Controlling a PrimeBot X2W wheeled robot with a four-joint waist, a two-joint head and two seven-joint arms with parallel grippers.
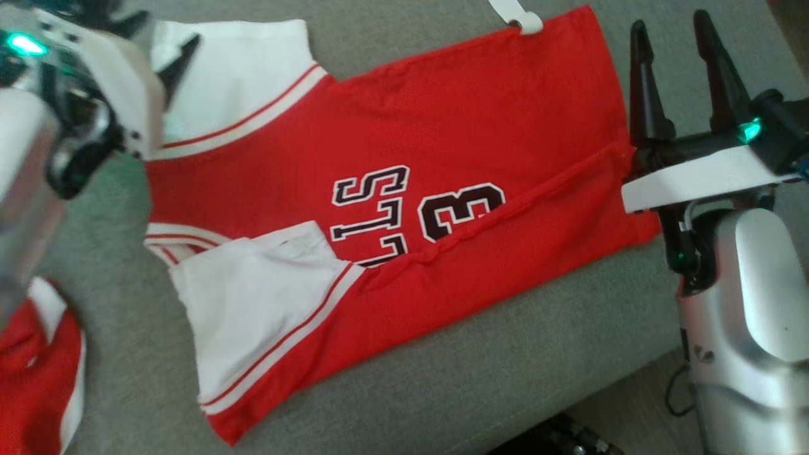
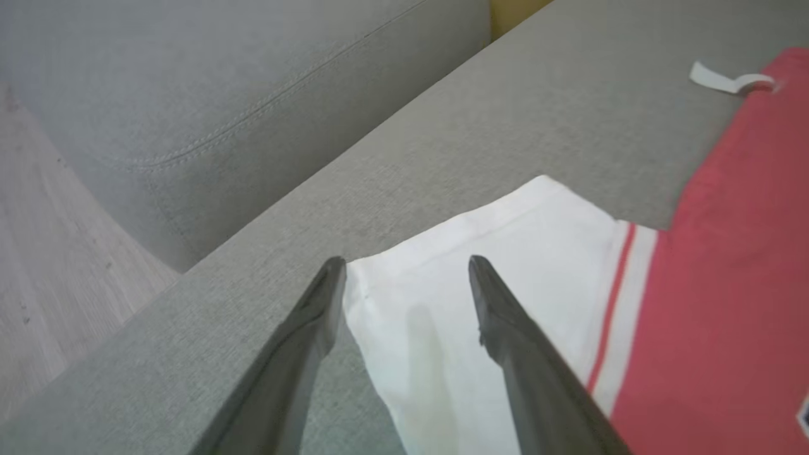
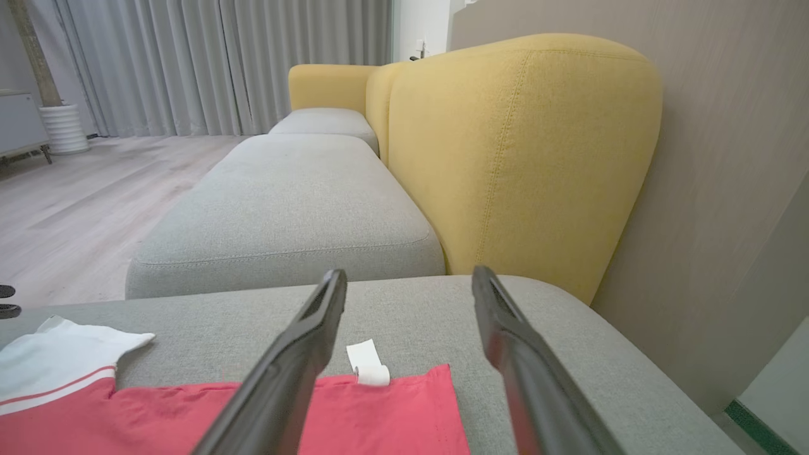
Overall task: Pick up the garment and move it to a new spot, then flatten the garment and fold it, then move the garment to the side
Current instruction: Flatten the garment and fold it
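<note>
Grey cushion (image 1: 505, 354) bears garment (image 1: 442, 126); left gripper (image 2: 406, 260), right gripper (image 3: 409, 272) gape, apparently empty.

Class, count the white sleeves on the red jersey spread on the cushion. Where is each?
2. The far sleeve lies at the far left of the jersey, by the left gripper; the near sleeve at its near left. None seems hidden.

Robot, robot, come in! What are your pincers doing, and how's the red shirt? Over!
Left pincer open over white sleeve. Right pincer open by hem, empty. Jersey flat on sofa, near edge folded over. Another red garment apart, left.
</note>
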